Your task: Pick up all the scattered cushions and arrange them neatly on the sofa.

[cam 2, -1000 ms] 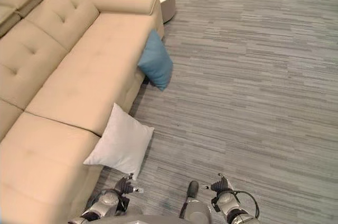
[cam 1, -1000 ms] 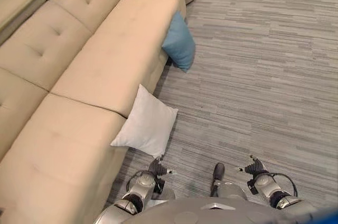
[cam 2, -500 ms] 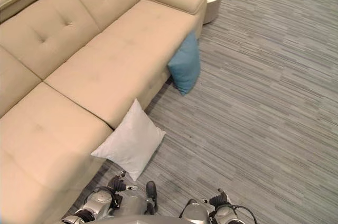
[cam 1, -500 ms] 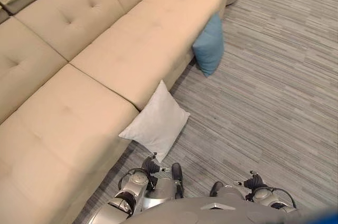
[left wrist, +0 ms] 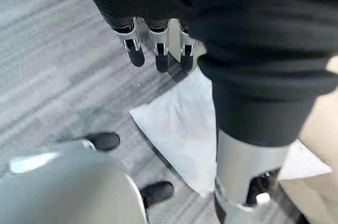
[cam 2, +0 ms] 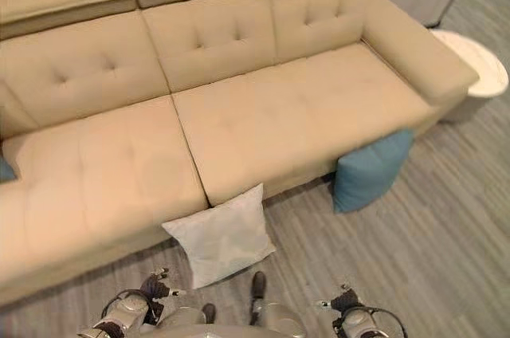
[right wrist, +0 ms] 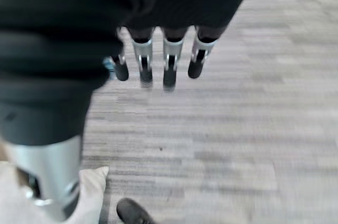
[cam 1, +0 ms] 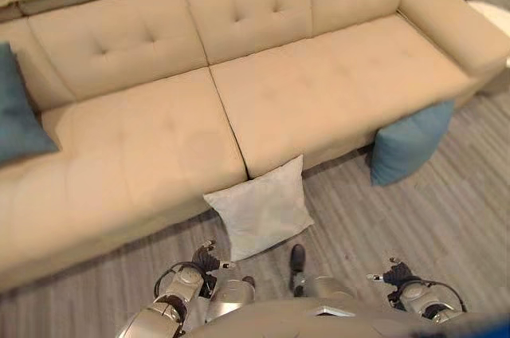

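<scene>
Leaning on beige sofa: 2 floor cushions.

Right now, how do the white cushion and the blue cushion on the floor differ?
The white cushion is pale and lies propped at a slant against the sofa front, near the seam between two seats; the blue cushion is teal and stands more upright against the sofa front, below the armrest end. The white cushion sits nearest the robot, closest to the left hand; the blue one is farther off to the right. Both are on the floor, touching the sofa.

Grey striped carpet floor, round white side table
</scene>
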